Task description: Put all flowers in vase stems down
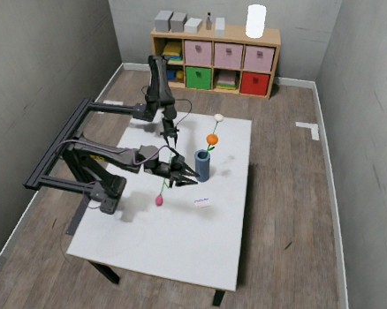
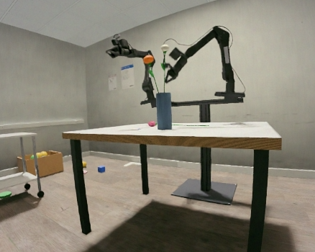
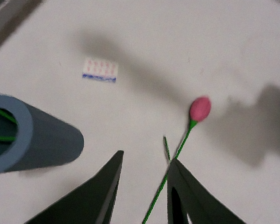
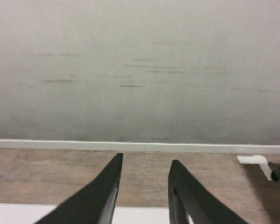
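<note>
Grey walls [image 1: 368, 110] [image 2: 277, 79] [image 4: 141, 90] and a brown plank floor [image 1: 288, 212] [image 2: 134, 216] [image 4: 146, 175] surround a pale tabletop [image 1: 200, 247] [image 2: 170, 140] [image 3: 136, 30] [image 4: 136, 216] on dark legs. Against one wall stands a wooden shelf [image 1: 235, 32] holding pink, green and red bins, with grey boxes and a bright white cylinder [image 1: 255, 21] on top. The exterior view also shows a white cart [image 2: 11, 136] and a cardboard box [image 2: 50, 165] with balls in it.

On the tabletop, a blue vase [image 1: 202, 169] [image 2: 164, 111] [image 3: 56, 142] stands upright. Two flowers are in it, stems down: an orange flower [image 1: 212, 139] [image 2: 148, 59] and, rising higher, a white flower [image 1: 218, 117] [image 2: 165, 47]. The orange one leans to one side in the exterior view.

The pink flower [image 1: 159, 199] [image 2: 152, 123] [image 3: 200, 108] is outside the vase, lying flat on the tabletop with its green stem stretched out. A small printed card [image 1: 202, 203] [image 3: 100, 70] lies near the vase.

The left pincer [image 1: 172, 143] [image 2: 167, 80] [image 3: 146, 162] points down above the tabletop, its fingers partly spread, with nothing pinched between them. The right pincer [image 1: 197, 179] [image 2: 110, 52] [image 4: 146, 164] is level and raised well above the tabletop, also partly spread and holding nothing.
</note>
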Controlling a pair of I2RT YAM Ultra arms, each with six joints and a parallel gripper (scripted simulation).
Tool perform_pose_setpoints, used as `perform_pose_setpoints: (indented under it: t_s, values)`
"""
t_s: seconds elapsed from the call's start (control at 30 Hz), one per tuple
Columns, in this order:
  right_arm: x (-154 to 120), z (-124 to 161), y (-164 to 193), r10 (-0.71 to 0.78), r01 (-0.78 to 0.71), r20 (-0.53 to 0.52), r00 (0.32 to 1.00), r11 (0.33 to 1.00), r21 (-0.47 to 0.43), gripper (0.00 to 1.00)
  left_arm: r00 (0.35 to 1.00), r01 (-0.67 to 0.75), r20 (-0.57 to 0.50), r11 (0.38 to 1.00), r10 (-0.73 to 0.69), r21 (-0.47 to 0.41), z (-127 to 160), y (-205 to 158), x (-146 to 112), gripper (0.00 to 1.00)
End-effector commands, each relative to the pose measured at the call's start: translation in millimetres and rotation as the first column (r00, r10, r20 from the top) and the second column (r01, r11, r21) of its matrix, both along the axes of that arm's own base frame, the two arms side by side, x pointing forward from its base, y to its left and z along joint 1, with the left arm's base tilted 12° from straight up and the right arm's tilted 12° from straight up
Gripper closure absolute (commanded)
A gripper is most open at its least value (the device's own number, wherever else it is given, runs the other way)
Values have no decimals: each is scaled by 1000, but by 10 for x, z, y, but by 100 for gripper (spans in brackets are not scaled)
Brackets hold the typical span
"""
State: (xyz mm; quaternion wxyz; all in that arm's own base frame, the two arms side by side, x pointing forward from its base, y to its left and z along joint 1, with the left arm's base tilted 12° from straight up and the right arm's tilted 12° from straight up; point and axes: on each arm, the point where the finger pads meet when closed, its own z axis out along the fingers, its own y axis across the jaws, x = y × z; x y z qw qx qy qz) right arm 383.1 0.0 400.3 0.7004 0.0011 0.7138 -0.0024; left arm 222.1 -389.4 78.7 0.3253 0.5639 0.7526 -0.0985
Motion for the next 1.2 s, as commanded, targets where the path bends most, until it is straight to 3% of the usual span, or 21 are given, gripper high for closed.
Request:
perform_pose_setpoints:
  t_s: [0.0,0.23,0.3,0.6,0.8,1.17]
  values:
    - [3,67,-7,5,-5,20,1000,1000,6,70,999,44,-9,987,-43,156,-381,56,-32,70]
    - [3,67,-7,5,-5,20,1000,1000,6,70,993,108,-87,913,-80,394,-1179,385,-133,70]
    - [3,67,-7,5,-5,20,1000,1000,6,70,993,108,-87,913,-80,394,-1179,385,-133,70]
    - [3,67,-7,5,-5,20,1000,1000,6,70,979,189,-178,791,-103,582,-1821,816,-292,70]
    - [3,67,-7,5,-5,20,1000,1000,6,70,971,221,-211,741,-109,635,-2003,980,-353,70]
    - [3,67,-7,5,-5,20,1000,1000,6,70,968,234,-225,718,-110,656,-2067,1067,-389,70]
